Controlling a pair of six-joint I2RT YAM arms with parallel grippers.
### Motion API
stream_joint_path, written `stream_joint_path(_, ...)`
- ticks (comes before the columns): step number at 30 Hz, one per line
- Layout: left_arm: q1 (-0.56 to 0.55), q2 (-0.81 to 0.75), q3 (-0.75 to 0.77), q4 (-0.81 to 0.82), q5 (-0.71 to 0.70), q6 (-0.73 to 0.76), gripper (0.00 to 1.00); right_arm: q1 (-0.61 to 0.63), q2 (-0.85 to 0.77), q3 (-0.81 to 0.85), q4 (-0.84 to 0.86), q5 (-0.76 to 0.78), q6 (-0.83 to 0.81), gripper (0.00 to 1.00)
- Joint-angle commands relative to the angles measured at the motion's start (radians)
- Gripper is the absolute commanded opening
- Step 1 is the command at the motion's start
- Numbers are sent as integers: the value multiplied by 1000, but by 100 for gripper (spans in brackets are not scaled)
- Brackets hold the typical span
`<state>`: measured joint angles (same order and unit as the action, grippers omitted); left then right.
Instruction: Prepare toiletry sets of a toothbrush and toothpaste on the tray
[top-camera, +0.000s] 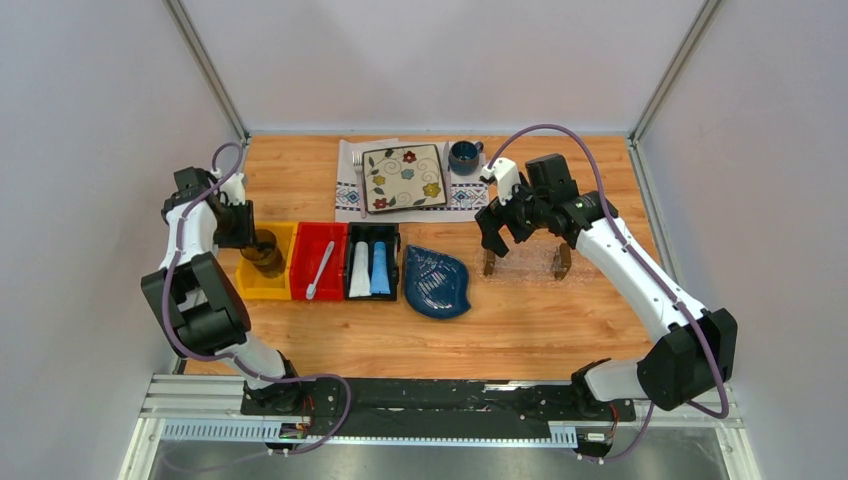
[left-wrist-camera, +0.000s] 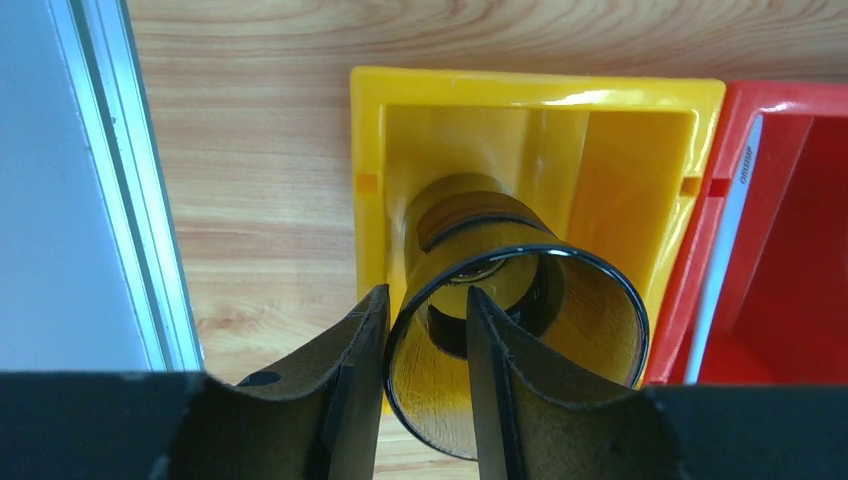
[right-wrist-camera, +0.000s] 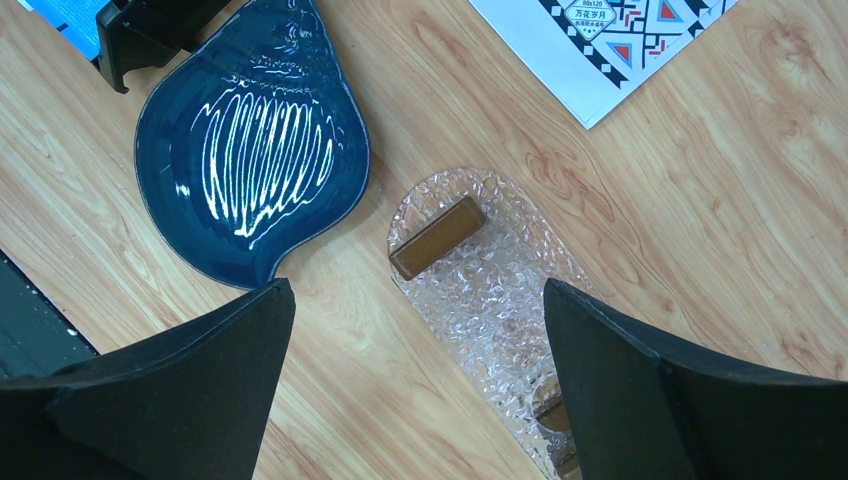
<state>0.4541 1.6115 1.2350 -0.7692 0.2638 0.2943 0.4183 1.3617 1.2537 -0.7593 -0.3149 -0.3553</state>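
The toothbrush (top-camera: 320, 270) lies slanted in the red bin (top-camera: 305, 245). Two toothpaste tubes, white (top-camera: 359, 270) and light blue (top-camera: 380, 268), stand side by side in the black bin (top-camera: 372, 232). The clear tray (top-camera: 525, 262) with brown end blocks sits right of centre and holds nothing. Above its left end, my right gripper (top-camera: 507, 238) hangs wide open; its wrist view shows the tray (right-wrist-camera: 480, 290) below the gripper (right-wrist-camera: 416, 285). My left gripper (left-wrist-camera: 426, 291) straddles the wall of an amber glass cup (left-wrist-camera: 560, 330), one finger outside and one inside, with a gap on the inner side.
The cup (top-camera: 264, 250) stands in the yellow bin (top-camera: 250, 285) at the left. A dark blue leaf dish (top-camera: 436, 281) lies between the black bin and the tray. A flowered plate (top-camera: 404, 177) on a placemat and a blue mug (top-camera: 464, 155) sit at the back.
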Motion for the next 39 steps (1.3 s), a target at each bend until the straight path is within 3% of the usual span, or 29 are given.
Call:
stream_joint_path(1,8,-73,-19,-19,48,8,42,7,-16,0,37,7,-10,100)
stream_joint_path(22,-37,-44,-95,28,8,17,41,7,-30,-20,40,0,-10,100)
stream_joint_path(39,-37,-48,-48,-13,17,0,9,7,-42,-37,41,-3,-19,100)
